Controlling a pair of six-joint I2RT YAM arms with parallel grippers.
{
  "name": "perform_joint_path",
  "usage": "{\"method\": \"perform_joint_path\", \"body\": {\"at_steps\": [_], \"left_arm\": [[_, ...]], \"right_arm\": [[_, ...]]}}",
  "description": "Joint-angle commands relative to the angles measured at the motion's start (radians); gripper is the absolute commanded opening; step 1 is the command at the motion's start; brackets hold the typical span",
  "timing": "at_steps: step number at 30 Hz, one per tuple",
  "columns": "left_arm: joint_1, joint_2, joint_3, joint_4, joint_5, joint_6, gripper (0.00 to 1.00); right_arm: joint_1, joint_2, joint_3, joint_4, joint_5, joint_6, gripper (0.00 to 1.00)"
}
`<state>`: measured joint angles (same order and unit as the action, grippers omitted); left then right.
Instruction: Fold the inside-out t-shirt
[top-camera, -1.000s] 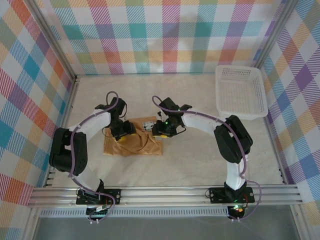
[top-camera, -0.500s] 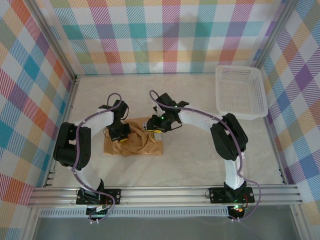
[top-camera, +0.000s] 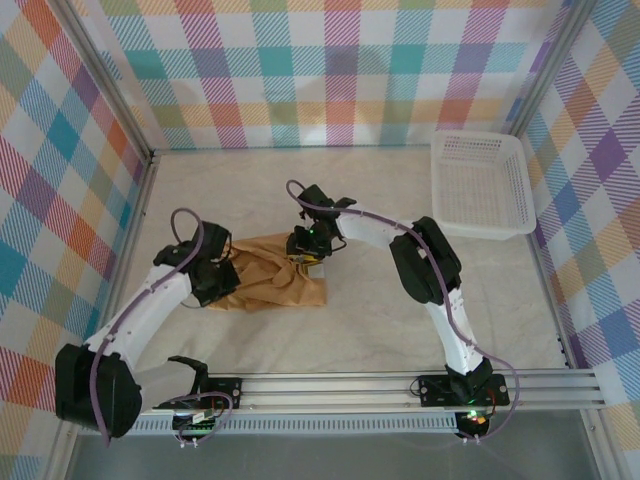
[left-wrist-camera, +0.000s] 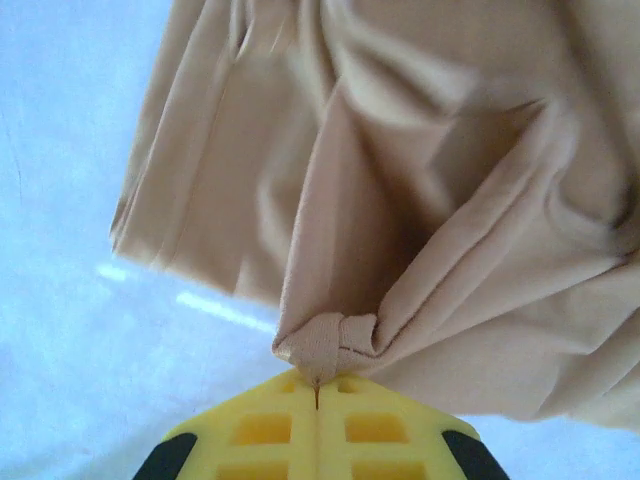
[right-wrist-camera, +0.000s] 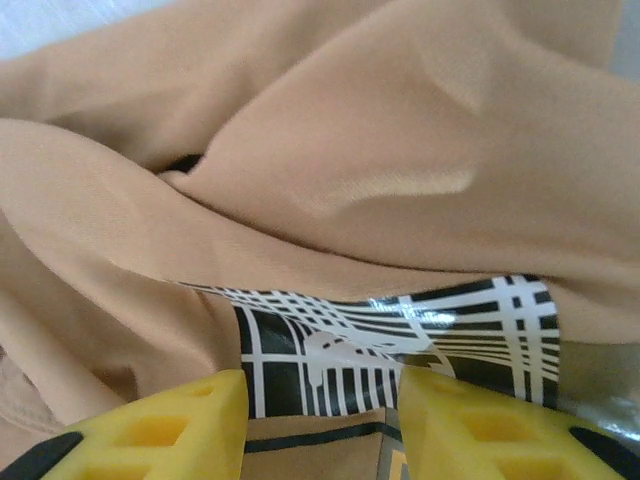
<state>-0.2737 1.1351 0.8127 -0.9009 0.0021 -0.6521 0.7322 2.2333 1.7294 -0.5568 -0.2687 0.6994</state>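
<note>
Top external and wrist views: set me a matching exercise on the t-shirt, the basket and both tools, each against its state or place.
Column one:
A. t-shirt
B. basket
C. left tool
D. right tool

Column two:
1. jaws apart over a black-and-white patch
2. white mesh, far right corner
3. shut on a pinch of fabric
4. tan, rumpled, between the two tools

Pairs: A-4, B-2, C-3, D-1.

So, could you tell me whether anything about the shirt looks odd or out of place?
The t-shirt is bunched and creased rather than flat, its left edge pinched into a peak by the shut left gripper. A black-and-white checked patch lies between the right gripper's fingers; I cannot tell what it is.
</note>
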Motion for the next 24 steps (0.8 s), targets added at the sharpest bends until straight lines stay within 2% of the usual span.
{"method": "perform_joint_path", "body": {"at_steps": [1,5,6,9,12,14,17,19,21,24], "left_arm": [[-0.009,-0.065,-0.083,-0.053,0.062,-0.108,0.00],[-0.009,-0.160,-0.138,-0.085,0.063,-0.152,0.00],[-0.009,-0.177,-0.152,-0.082,0.073,-0.159,0.03],[-0.009,-0.185,-0.158,-0.068,0.059,-0.163,0.24],[-0.009,-0.129,-0.142,-0.022,0.036,-0.154,0.57],[-0.009,-0.061,-0.139,0.041,0.043,-0.147,0.64],[-0.009,0.082,-0.137,0.174,0.066,-0.151,0.63],[-0.009,0.188,-0.116,0.247,0.087,-0.150,0.59],[-0.009,0.293,-0.066,0.281,0.095,-0.126,0.54],[-0.010,0.417,0.040,0.287,0.078,-0.075,0.52]], "right_arm": [[-0.008,0.027,0.055,-0.056,0.016,-0.015,0.44],[-0.007,0.037,0.125,-0.104,0.005,-0.046,0.45],[-0.007,0.035,0.145,-0.115,0.005,-0.055,0.46],[-0.007,0.045,0.189,-0.103,-0.009,-0.073,0.48],[-0.007,0.124,0.255,-0.105,-0.048,-0.086,0.47],[-0.008,0.175,0.284,-0.121,-0.074,-0.084,0.46],[-0.014,0.208,0.260,-0.147,-0.075,-0.089,0.44],[-0.025,0.178,0.186,-0.146,-0.045,-0.085,0.41],[-0.042,0.105,0.069,-0.127,-0.004,-0.083,0.39],[-0.061,-0.055,-0.178,-0.082,0.052,-0.083,0.37]]}}
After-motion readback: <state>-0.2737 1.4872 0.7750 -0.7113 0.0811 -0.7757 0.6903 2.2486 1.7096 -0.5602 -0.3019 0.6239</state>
